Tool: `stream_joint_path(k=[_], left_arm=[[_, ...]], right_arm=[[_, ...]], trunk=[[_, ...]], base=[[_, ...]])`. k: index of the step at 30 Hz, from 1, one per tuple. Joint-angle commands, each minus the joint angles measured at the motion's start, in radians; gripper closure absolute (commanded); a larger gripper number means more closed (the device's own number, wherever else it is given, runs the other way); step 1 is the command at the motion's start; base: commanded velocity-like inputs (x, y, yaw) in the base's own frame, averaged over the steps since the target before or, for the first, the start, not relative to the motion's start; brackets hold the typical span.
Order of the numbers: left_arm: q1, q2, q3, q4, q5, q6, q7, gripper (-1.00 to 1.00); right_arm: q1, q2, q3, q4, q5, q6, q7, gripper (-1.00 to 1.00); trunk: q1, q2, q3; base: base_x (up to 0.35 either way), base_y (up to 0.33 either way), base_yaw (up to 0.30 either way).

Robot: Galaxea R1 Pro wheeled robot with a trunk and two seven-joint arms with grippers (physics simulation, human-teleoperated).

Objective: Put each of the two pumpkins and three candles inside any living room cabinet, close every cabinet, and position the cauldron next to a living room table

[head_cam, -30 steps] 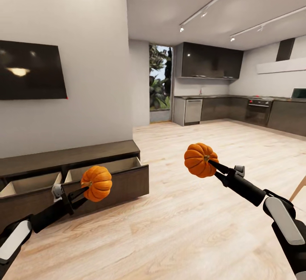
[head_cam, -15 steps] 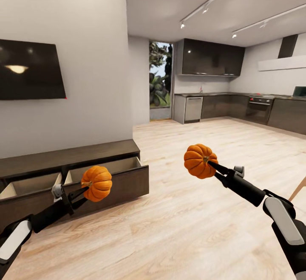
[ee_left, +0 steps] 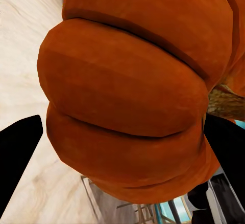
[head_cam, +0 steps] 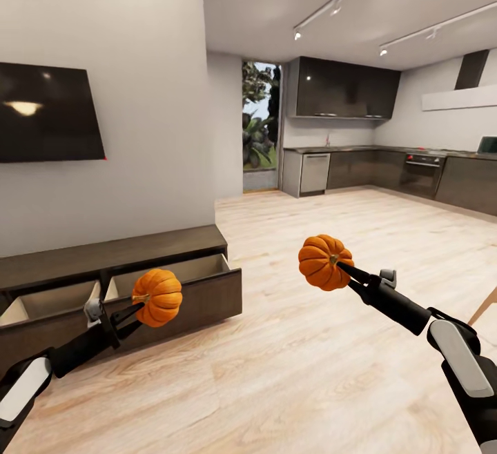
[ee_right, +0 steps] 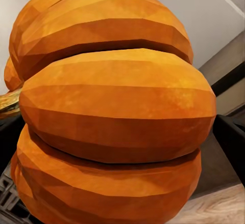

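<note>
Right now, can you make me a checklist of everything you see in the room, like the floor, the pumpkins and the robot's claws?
Surface: light wood floor, nothing lying on it.
Job's things: one pumpkin in the left claw, another pumpkin in the right claw; low dark cabinet with two drawers pulled open, both looking empty.
Clutter: nothing seen.
Claws: both shut on their pumpkins, held up in the air.
Cables: nothing seen.
Surroundings: dark TV on the wall, kitchen at the back, doorway with plants outside.
</note>
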Motion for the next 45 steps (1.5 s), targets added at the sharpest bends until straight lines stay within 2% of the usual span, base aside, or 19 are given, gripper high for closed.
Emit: stream_joint_path(k=[1, 9, 17, 45], left_arm=[[-0.001, 0.000, 0.000, 0.000, 0.003, 0.006, -0.001, 1.00], [-0.001, 0.000, 0.000, 0.000, 0.003, 0.006, -0.001, 1.00], [-0.001, 0.000, 0.000, 0.000, 0.003, 0.006, -0.001, 1.00], [-0.001, 0.000, 0.000, 0.000, 0.003, 0.006, -0.001, 1.00]], right_arm=[[-0.001, 0.000, -0.001, 0.000, -0.003, 0.007, 0.000, 1.00], [0.000, 0.000, -0.004, -0.002, -0.003, 0.007, 0.000, 1.00], [-0.001, 0.000, -0.004, -0.003, -0.004, 0.007, 0.001, 1.00], [-0.001, 0.000, -0.002, -0.001, -0.003, 0.006, 0.000, 1.00]], trunk=[[-0.004, 0.007, 0.000], [-0.035, 0.063, 0.013], [-0.065, 0.119, 0.037], [-0.173, 0.315, 0.124]], base=[[0.000, 0.000, 0.000], [0.000, 0.000, 0.000], [0.000, 0.000, 0.041], [0.000, 0.000, 0.283]])
